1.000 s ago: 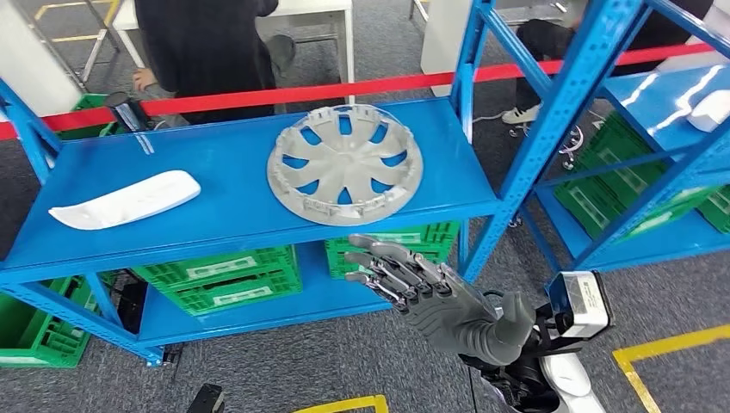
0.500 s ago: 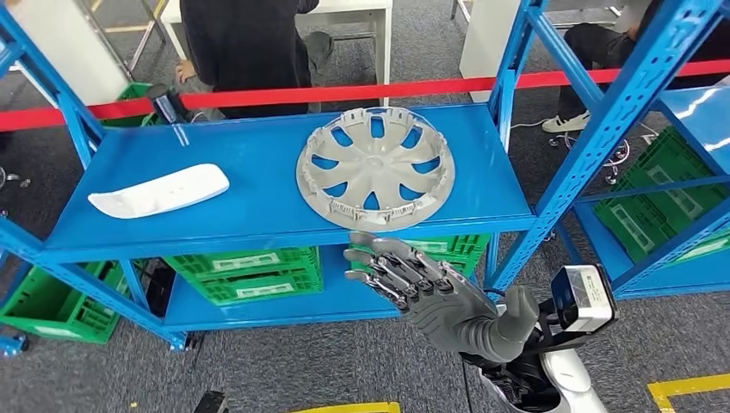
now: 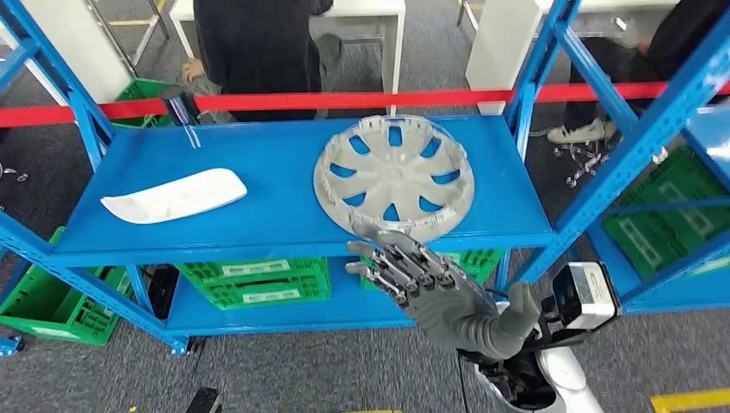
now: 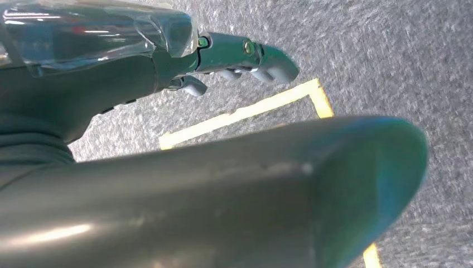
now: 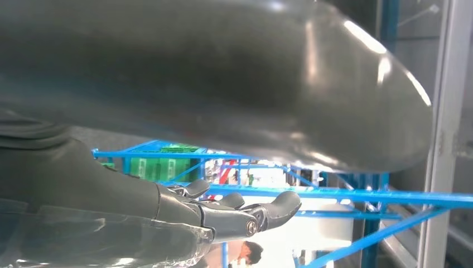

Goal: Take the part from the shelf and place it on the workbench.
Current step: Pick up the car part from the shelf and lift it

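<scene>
The right hand (image 3: 430, 284) was held empty, fingers spread wide, just before the silver wheel cover (image 3: 394, 176) on the blue shelf (image 3: 275, 215).

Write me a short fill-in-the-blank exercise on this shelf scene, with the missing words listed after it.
1. The silver wheel cover lies on the ______ shelf board.
2. The white part lies to the ______ of the wheel cover in the head view.
3. The right hand holds ______, its fingers apart just below the shelf's front edge.
4. The crates on the lower shelf are ______.

Missing words: blue; left; nothing; green
</scene>
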Tool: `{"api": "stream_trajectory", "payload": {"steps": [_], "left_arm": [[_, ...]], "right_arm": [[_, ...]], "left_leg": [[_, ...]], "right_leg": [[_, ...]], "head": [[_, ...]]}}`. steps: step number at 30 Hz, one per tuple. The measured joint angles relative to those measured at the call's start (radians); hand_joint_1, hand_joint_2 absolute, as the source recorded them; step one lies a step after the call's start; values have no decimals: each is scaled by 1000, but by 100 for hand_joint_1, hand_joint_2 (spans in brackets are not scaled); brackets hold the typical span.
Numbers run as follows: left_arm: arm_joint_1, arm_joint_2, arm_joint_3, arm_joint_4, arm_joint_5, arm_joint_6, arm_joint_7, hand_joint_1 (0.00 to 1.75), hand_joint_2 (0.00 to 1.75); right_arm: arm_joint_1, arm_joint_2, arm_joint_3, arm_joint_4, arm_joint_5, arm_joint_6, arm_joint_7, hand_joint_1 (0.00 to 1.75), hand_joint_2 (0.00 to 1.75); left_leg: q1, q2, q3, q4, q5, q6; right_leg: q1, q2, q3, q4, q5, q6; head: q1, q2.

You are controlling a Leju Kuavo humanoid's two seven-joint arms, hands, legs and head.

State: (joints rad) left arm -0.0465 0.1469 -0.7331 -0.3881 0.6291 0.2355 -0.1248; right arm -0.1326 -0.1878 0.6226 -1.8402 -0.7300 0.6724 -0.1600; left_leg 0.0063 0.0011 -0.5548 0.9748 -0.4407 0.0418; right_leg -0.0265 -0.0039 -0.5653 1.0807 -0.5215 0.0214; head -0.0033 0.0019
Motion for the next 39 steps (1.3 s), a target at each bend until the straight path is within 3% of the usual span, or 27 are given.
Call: {"api": "stream_trajectory", "payload": {"steps": [3,4,5,7,8,10,12,14,16,18,19,20,21,23,25,28,30,33,34,35,36,37,39], "left_arm": [[-2,-2,-1,2,0,0,0,0,0],[-2,-3,-2,3,0,-1,0,0,0],[-2,-4,-4,5,0,-1,0,0,0],[-2,-6,-7,7,2,-1,-1,0,0],[-2,-7,-8,8,2,-1,-2,0,0],[-3,-9,-9,11,3,2,-3,0,0],[-3,-9,-10,14,2,5,-6,0,0],[-3,-8,-11,16,0,6,-7,0,0],[-5,-6,-11,17,-2,8,-7,0,0],[-5,-6,-11,17,-2,9,-7,0,0],[-4,-6,-11,18,-2,9,-7,0,0],[-3,-7,-12,19,-3,10,-7,0,0],[-3,-7,-12,20,-4,10,-7,0,0],[-4,-4,-15,22,-8,11,-4,0,0],[-5,-2,-18,25,-12,11,0,0,0],[-5,1,-22,26,-16,13,2,0,0],[-7,0,-24,27,-18,15,2,0,0],[-11,-3,-26,27,-19,16,2,0,0],[-11,-4,-26,28,-19,16,2,0,0],[-11,-5,-27,29,-18,16,1,0,0],[-10,-6,-28,30,-17,17,1,0,0],[-10,-8,-29,31,-16,17,0,0,0],[-10,-11,-31,32,-15,17,-1,0,0]], "right_arm": [[1,-1,0,3,0,-2,-3,0,0],[3,-2,0,5,1,-2,-4,0,0],[3,-3,0,6,2,-2,-4,0,0],[4,-4,0,8,3,-2,-6,0,0],[4,-4,0,8,3,-2,-7,0,0],[4,-4,0,9,5,-2,-11,0,0],[7,-4,0,10,8,-2,-17,0,0],[9,-2,-1,10,13,-2,-22,0,0],[9,1,-1,10,17,0,-24,0,0],[13,2,-1,10,21,0,-24,0,0],[15,2,-1,10,22,0,-25,0,0],[18,2,-1,10,23,0,-25,0,0],[20,2,-1,10,25,-1,-26,0,0],[22,3,-1,10,28,-3,-30,0,0],[24,5,-2,10,33,-3,-34,0,0],[32,7,-5,7,39,-3,-36,0,0],[32,7,-8,4,41,-3,-37,0,0],[40,7,-10,4,42,-5,-37,0,0],[44,6,-11,5,42,-6,-37,0,0],[47,5,-12,5,42,-7,-37,0,0],[48,4,-14,6,42,-8,-39,0,44],[49,3,-15,7,43,-9,-41,0,87],[49,2,-17,8,44,-13,-47,0,175]], "left_leg": [[-6,-7,5,-2,-5,8],[-10,-10,7,-1,-8,10],[-12,-13,11,-1,-11,11],[-16,-20,23,0,-21,9],[-18,-22,29,2,-27,6],[-21,-25,31,6,-36,-4],[-22,-25,29,14,-41,-14],[-19,-19,18,44,-55,-24],[-11,-11,-33,136,-97,-39],[-1,-7,-116,267,-140,-51],[3,-5,-147,304,-143,-55],[7,-4,-159,303,-125,-57],[9,-3,-149,259,-87,-57],[9,-1,-100,119,2,-51],[1,-2,-72,35,35,-39],[-4,-5,-59,13,39,-22],[-1,-4,-44,-3,40,-12],[-3,-5,-35,-9,35,-1],[-5,-6,-34,-9,33,1],[-6,-8,-33,-8,30,1],[-7,-10,-31,-6,27,-1],[-6,-12,-28,-2,23,-3],[-9,-17,-28,11,11,-13]], "right_leg": [[2,2,-109,183,-67,-9],[2,2,-135,211,-70,-6],[2,2,-141,197,-55,0],[3,2,-101,68,19,14],[5,2,-78,1,51,12],[10,3,-53,-69,80,-8],[9,5,-48,-74,80,-31],[3,6,-35,-77,79,-44],[1,6,-22,-78,72,-52],[2,7,-15,-78,62,-54],[2,7,-10,-78,56,-53],[2,8,-2,-77,51,-51],[2,8,9,-77,46,-49],[2,9,32,-78,36,-42],[4,10,37,-81,29,-34],[7,9,36,-86,21,-19],[10,7,18,-42,-3,-19],[11,5,-93,153,-68,-28],[11,5,-126,199,-75,-26],[10,5,-139,206,-67,-20],[10,5,-130,170,-42,-11],[10,5,-102,99,-7,-2],[10,5,-47,-26,47,-2]], "head": [[2,0],[2,0],[2,0],[2,0],[2,0],[1,0],[0,0],[0,0],[0,0],[-1,0],[-1,0],[-1,0],[-1,0],[0,0],[-1,0],[-2,0],[0,0],[1,0],[0,0],[0,0],[1,0],[1,0],[0,0]]}}
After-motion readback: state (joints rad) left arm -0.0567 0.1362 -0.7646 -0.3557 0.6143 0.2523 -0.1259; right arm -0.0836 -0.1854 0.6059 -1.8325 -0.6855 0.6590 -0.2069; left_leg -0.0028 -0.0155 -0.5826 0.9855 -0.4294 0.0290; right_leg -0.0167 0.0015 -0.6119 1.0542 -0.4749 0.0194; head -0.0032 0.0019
